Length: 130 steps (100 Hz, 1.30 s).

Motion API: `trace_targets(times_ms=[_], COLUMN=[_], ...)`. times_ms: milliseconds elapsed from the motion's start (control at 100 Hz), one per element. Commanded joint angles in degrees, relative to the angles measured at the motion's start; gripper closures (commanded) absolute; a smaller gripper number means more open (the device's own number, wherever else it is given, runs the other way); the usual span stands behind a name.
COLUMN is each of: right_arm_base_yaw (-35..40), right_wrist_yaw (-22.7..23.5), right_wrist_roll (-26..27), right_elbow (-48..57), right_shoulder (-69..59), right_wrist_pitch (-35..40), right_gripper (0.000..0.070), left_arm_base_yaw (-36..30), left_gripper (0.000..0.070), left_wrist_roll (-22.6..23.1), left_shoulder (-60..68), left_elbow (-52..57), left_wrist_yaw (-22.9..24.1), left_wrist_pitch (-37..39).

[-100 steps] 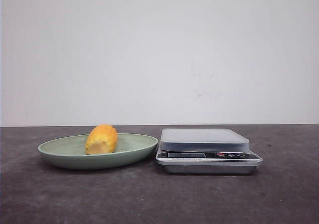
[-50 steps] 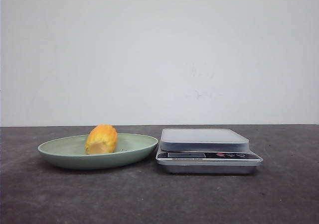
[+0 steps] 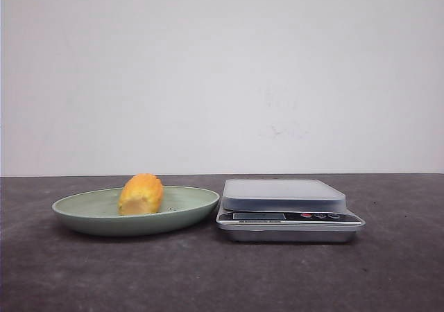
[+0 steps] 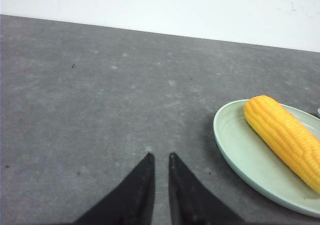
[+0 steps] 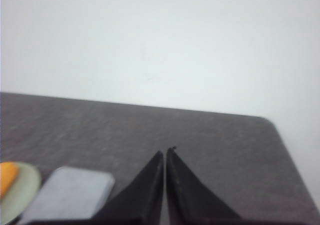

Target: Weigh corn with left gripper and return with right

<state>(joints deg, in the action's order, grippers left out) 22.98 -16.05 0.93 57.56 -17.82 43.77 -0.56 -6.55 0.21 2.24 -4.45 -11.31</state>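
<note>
A: So, where does the short orange-yellow corn cob [image 3: 141,194] lie?
B: On the shallow green plate [image 3: 83,211], its long axis toward the camera, pale cut end in front.
A: And the black pointed left gripper [image 4: 160,157]?
B: Nearly closed, holding nothing. The right gripper [image 5: 165,152] is closed, also holding nothing.

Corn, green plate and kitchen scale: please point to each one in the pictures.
corn [image 3: 141,194], front view, middle of the cob.
green plate [image 3: 83,211], front view, bare left rim.
kitchen scale [image 3: 283,193], front view, weighing platform.

The tabletop [image 3: 208,277] is dark, matt and faintly speckled. The green plate [image 3: 83,211] looks like smooth matt plastic. The scale [image 3: 288,211] has shiny metal casing.
</note>
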Motion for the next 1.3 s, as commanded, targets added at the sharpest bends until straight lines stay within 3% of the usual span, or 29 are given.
trace_targets(times_ms=[0,130,270,440,720,1290], right_arm_base_yaw=[-5.1,-13.9,-19.4,-22.0,-22.1,-22.1], right_wrist_yaw=[4.5,12.5,18.0,18.1,18.2,17.6], right_wrist_roll=[-3.3,-2.7,-1.2,1.3,1.7,0.3], right_elbow=[-6.0,-21.1,-35.3,-47.2,-56.1,-56.8], right_shoulder=[1.7,6.2,9.9,13.7,17.6,17.6], right_wrist_pitch=[-6.1,-17.0,-24.7,-29.3,-31.9,-34.8], right_gripper=[0.0699,0.0699,0.0699,0.0699,0.0699,0.0699], left_arm_base_yaw=[0.0,0.0,0.0,0.0,0.0,0.0], left_gripper=[0.0688,0.0688,0.0688,0.0688,0.0688,0.0688], left_wrist_roll=[1.0,1.0,1.0,1.0,1.0,1.0], left_shoulder=[0.0,0.0,0.0,0.0,0.0,0.0], left_elbow=[-0.9,-0.9,-0.9,-0.9,-0.9,-0.9], left_wrist_yaw=[0.0,0.0,0.0,0.0,0.0,0.0], left_wrist_pitch=[-0.6,-0.6,-0.6,-0.6,-0.6,-0.6])
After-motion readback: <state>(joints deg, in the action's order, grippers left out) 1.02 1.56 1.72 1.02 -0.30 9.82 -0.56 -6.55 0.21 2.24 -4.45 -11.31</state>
